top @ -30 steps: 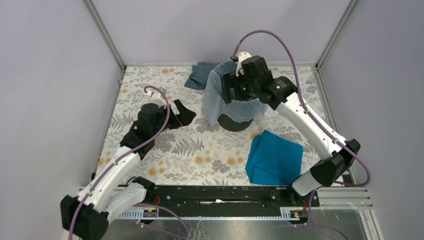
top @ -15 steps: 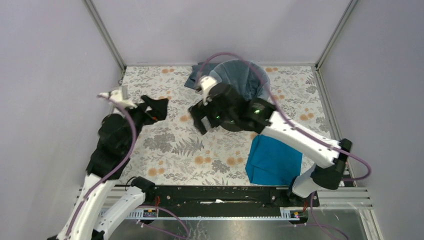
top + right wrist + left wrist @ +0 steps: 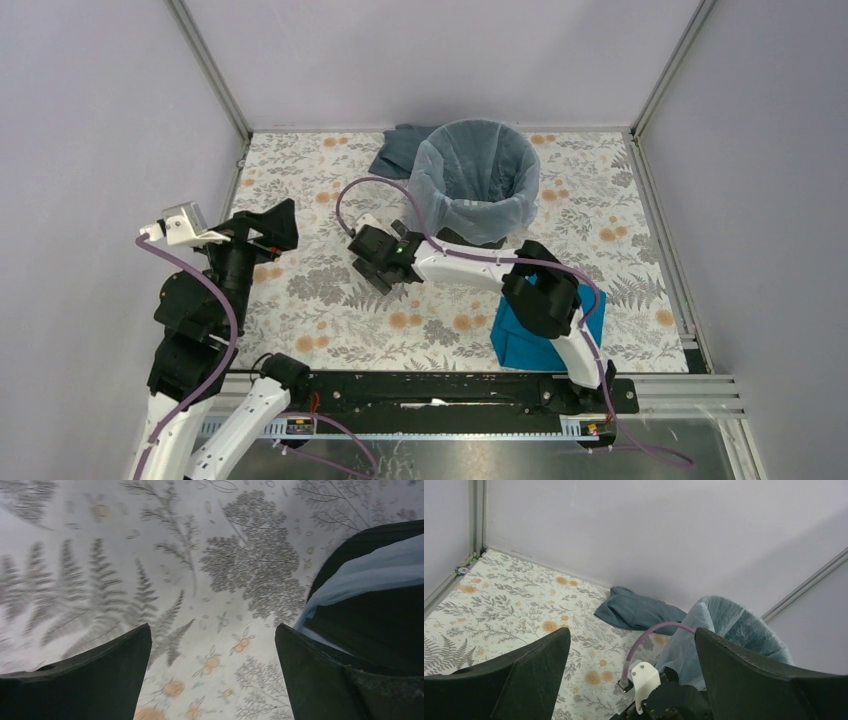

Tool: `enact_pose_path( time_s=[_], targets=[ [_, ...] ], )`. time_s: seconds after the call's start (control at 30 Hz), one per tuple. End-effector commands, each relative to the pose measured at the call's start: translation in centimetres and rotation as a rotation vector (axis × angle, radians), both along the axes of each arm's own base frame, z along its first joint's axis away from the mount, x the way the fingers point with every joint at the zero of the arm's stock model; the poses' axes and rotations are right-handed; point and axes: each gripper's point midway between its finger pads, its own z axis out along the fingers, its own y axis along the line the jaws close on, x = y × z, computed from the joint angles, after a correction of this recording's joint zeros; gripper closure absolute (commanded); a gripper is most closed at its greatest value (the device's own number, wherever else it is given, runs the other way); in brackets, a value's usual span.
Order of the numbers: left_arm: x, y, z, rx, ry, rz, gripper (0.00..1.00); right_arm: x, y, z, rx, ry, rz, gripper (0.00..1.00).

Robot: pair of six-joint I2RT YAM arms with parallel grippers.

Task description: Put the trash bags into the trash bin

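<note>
left claw (image 3: 262,225): jaws wide apart, nothing between them. Raised over the bench's (image 3: 300,170) left side, aimed at the far corner.
right claw (image 3: 375,262): jaws wide apart, empty, low over the bench. Bin wall sits just beside my right finger.
trash bag (image 3: 470,180): inside the trash bin (image 3: 478,238) as a liner, ahead and right of the left claw. The film is folded out over the rim and hangs down the outer wall.
why: my read is that the overhang keeps the mouth open and stops the film slumping in.
task: looks done to me.
grey-blue cloth (image 3: 400,150): beyond the left claw, by the bin's far-left side.
teal cloth (image 3: 520,335): behind the right claw, partly under that arm.
bench surface: flat floral print.
room: plain pale walls (image 3: 420,60), metal corner posts (image 3: 205,65).
</note>
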Motion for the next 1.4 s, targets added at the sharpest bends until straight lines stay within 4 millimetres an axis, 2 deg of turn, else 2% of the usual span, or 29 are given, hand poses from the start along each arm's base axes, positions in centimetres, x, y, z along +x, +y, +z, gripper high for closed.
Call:
enact_pose_path(
  time_s=[0.0, 0.1, 0.43, 0.8, 0.93, 1.03, 1.13, 1.23, 1.37],
  targets=[
    [0.6, 0.3, 0.3, 0.022, -0.014, 0.023, 0.01, 4.8, -2.0, 1.1, -0.093, -0.222, -0.070, 0.00],
    [0.8, 0.0, 0.2, 0.024, -0.025, 0.014, 0.01, 6.6, -4.6, -0.3, -0.117, -0.207, -0.130, 0.00],
    [1.5, -0.8, -0.3, 0.032, -0.023, -0.011, 0.01, 12.1, -15.5, -1.2, -0.188, -0.216, -0.341, 0.00],
    [0.5, -0.8, 0.8, 0.051, -0.035, -0.038, 0.01, 20.9, -26.7, -2.6, -0.228, -0.221, -0.525, 0.00],
    [0.4, -0.7, 1.0, 0.063, -0.028, -0.035, 0.01, 22.8, -29.3, -1.8, -0.229, -0.230, -0.579, 0.00],
    [0.3, -0.8, 1.1, 0.060, -0.030, -0.042, 0.01, 23.0, -29.8, -0.6, -0.207, -0.235, -0.609, 0.00],
    [0.6, -1.2, 1.0, 0.052, -0.019, -0.053, 0.01, 22.0, -28.7, 1.1, -0.104, -0.205, -0.627, 0.00],
    [0.8, -1.5, 1.2, 0.048, -0.015, -0.063, 0.01, 19.5, -26.5, 3.0, 0.066, -0.123, -0.635, 0.00],
    [0.8, -1.8, 1.6, 0.045, -0.016, -0.083, 0.01, 14.3, -21.7, 5.3, 0.263, -0.009, -0.485, 0.00]
  ],
)
